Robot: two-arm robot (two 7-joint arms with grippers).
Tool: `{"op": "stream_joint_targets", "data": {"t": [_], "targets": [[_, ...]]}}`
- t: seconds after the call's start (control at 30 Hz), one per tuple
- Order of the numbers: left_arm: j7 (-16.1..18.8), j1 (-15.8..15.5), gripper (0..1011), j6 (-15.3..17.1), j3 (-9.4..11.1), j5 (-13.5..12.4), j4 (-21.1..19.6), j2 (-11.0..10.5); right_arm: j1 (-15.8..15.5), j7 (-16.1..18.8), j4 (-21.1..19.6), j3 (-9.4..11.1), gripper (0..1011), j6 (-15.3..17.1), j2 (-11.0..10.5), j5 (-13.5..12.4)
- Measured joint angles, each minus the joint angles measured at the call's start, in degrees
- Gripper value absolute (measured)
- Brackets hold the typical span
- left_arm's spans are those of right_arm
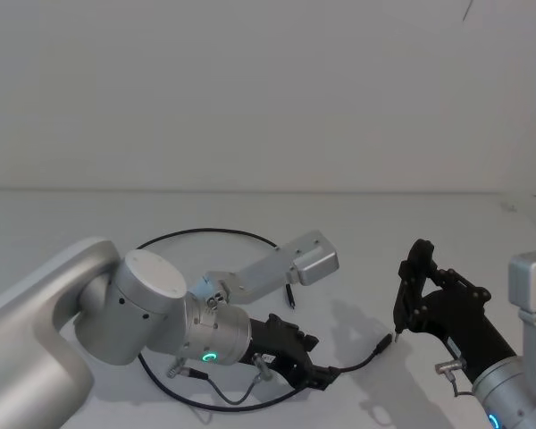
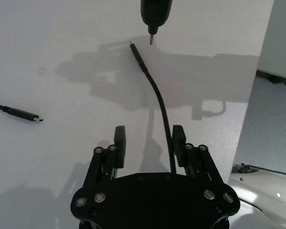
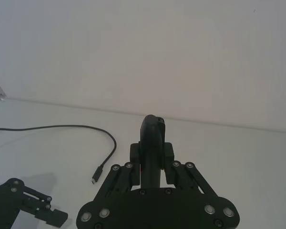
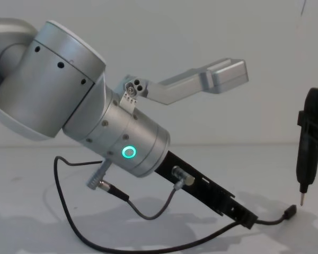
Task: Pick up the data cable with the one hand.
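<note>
The left gripper (image 2: 148,139) sits low over the white bench (image 2: 62,157), its fingers (image 2: 119,139) spread apart. The data cable (image 2: 158,98) runs between them, close along one finger's inner side, and its plug lies beyond the fingertips. Just past that plug hangs the metal tip of a slim black tool (image 2: 155,12), clamped between the right gripper (image 3: 151,151) fingers.

The data cable (image 2: 160,102) slips out of sight beneath the left hand (image 2: 148,132).
</note>
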State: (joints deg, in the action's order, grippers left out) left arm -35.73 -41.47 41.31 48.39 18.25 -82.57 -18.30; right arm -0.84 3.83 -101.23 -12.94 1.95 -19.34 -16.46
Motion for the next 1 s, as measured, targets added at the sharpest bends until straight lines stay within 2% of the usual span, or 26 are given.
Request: {"op": "stream_joint_targets", "data": {"t": [0.07, 0.17, 0.2, 0.3, 0.4, 0.43, 0.57, 0.6, 0.8, 1.0], "targets": [[-0.01, -0.05, 540, 0.09, 0.05, 0.0, 0.04, 0.04, 0.0, 0.0, 0.0, 0.0, 279, 0.0, 0.0, 0.0], [-0.02, -0.11, 457, 0.21, 0.1, 0.0, 0.09, 0.08, 0.0, 0.0, 0.0, 0.0, 279, 0.0, 0.0, 0.0], [-0.02, -0.11, 457, 0.21, 0.1, 0.0, 0.09, 0.08, 0.0, 0.0, 0.0, 0.0, 279, 0.0, 0.0, 0.0], [-0.05, -0.19, 314, 0.3, 0.15, 0.0, 0.14, 0.11, 0.0, 0.0, 0.0, 0.0, 279, 0.0, 0.0, 0.0], [-0.07, -0.21, 255, 0.36, 0.18, 0.0, 0.17, 0.12, 0.0, 0.0, 0.0, 0.0, 279, 0.0, 0.0, 0.0], [-0.07, -0.22, 196, 0.37, 0.18, 0.0, 0.17, 0.13, 0.0, 0.0, 0.0, 0.0, 279, 0.0, 0.0, 0.0], [-0.08, -0.24, 105, 0.41, 0.2, 0.0, 0.19, 0.15, 0.0, 0.0, 0.0, 0.0, 279, 0.0, 0.0, 0.0], [-0.08, -0.24, 54, 0.41, 0.22, 0.0, 0.2, 0.14, 0.0, 0.0, 0.0, 0.0, 279, 0.0, 0.0, 0.0], [-0.19, -0.25, 36, -0.47, 0.54, -0.42, 0.03, -0.16, 0.06, 0.07, -0.16, 0.31, 279, 0.05, 0.03, -0.09], [-0.36, -0.06, 36, -3.7, 1.0, -1.67, -0.57, -1.21, 0.41, 1.17, -0.91, 1.4, 279, 0.61, 0.07, -1.74]]}}
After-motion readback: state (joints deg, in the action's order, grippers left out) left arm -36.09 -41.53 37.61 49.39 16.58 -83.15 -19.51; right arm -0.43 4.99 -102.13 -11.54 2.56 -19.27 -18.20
